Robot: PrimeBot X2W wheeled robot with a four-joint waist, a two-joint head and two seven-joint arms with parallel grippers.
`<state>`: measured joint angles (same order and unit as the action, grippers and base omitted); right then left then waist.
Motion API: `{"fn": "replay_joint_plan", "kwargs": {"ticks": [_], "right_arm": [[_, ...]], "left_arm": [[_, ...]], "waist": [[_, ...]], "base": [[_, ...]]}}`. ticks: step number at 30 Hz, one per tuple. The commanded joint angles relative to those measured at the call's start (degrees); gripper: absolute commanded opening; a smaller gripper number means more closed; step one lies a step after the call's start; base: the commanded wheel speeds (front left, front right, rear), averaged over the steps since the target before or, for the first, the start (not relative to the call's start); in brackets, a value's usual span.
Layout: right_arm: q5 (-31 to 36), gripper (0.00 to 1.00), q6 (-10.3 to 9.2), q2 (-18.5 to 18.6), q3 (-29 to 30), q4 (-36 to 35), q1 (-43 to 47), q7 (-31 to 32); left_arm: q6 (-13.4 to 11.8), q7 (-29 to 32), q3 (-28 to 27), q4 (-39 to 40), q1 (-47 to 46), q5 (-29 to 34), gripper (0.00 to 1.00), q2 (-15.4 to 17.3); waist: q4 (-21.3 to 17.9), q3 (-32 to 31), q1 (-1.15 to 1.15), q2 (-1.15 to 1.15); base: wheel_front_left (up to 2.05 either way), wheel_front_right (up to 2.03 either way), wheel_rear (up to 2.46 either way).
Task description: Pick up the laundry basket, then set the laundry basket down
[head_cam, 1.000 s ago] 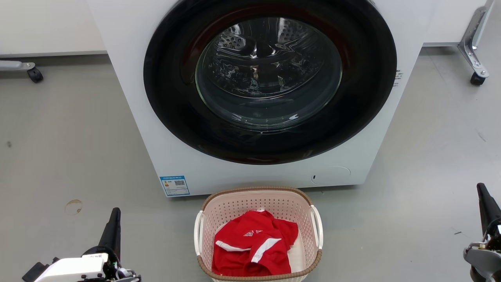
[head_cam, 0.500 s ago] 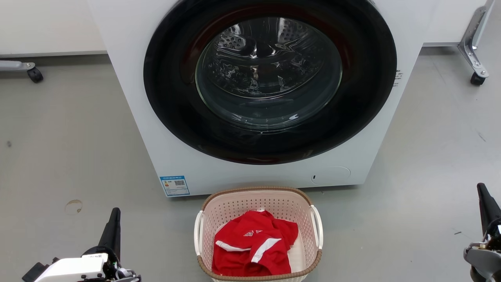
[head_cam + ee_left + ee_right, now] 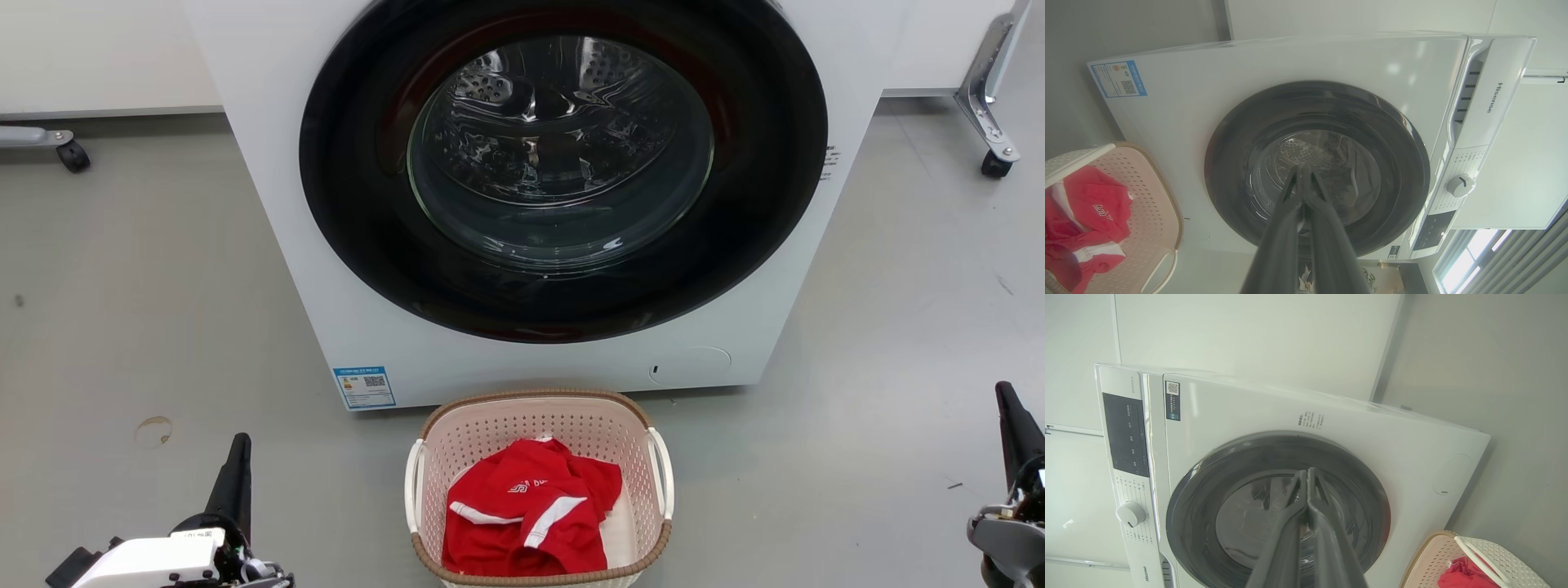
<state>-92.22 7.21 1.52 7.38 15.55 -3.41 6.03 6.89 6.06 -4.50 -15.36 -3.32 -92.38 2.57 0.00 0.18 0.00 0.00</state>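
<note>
Head view shows no change over the last second. The laundry basket stands on the grey floor at lower centre of the frame, just in front of the Hisense washing machine, with a red shirt inside. The left end effector at lower left and the right end effector at lower right rest where they were, each well apart from the basket's white handles. Both wrist views show the fingers clenched tip to tip on nothing. Such stillness fits a basket waiting to be lifted as well as one already set back down. "Hisense" reads clearly on the control panel. The blue QR label and the shirt's white logo are too small to read.
</note>
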Motion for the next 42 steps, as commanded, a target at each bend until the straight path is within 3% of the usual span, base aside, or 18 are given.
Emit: {"fn": "replay_joint_plan", "kwargs": {"ticks": [1, 42], "right_arm": [[0.04, 0.00, 0.28, 1.41, -0.86, -1.53, -2.77, 0.45], [0.08, 0.00, 0.28, 1.38, -0.83, -1.53, -2.77, 0.48]], "left_arm": [[0.59, 0.31, -1.88, 1.32, -2.86, 0.10, 0.00, 0.45], [0.59, 0.39, -1.98, 1.32, -2.87, 0.18, 0.00, 0.39]], "waist": [[0.00, 0.00, 0.00, 0.00], [0.00, 0.00, 0.00, 0.00]], "base": [[0.00, 0.00, 0.00], [0.00, 0.00, 0.00]]}}
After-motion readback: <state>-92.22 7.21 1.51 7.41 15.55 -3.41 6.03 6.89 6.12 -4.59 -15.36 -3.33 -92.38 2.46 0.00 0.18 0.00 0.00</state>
